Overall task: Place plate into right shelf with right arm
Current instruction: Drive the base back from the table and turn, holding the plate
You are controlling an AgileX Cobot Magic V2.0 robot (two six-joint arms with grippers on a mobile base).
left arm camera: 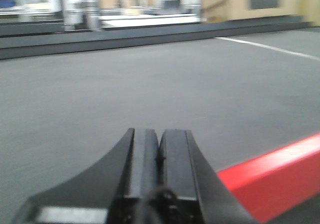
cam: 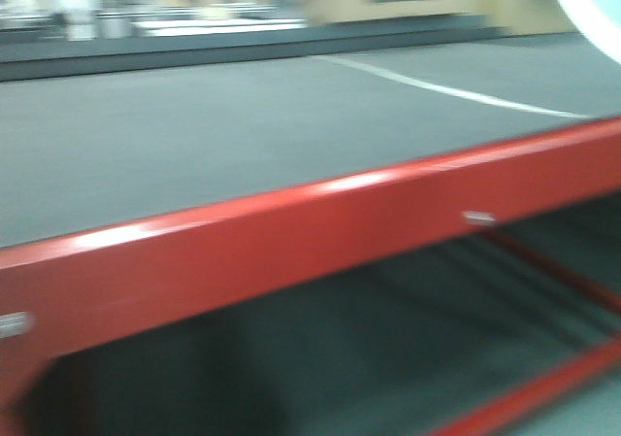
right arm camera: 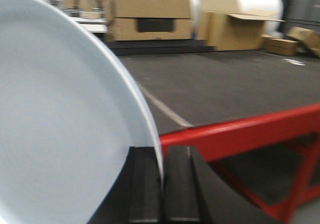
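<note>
step: carrying, all views blurred
plate [right arm camera: 60,114]: pinched by its rim in the right gripper [right arm camera: 162,184], held on edge; its edge also shows top right of the front view
right gripper: clamped on the plate rim
left gripper [left arm camera: 159,149]: fingers pressed together, holding nothing, over the dark mat [left arm camera: 150,84]
red table [cam: 291,242]: just below and ahead
shelf: not in view
next: probably turn to find the shelf, keeping the plate clear of the table frame
</note>
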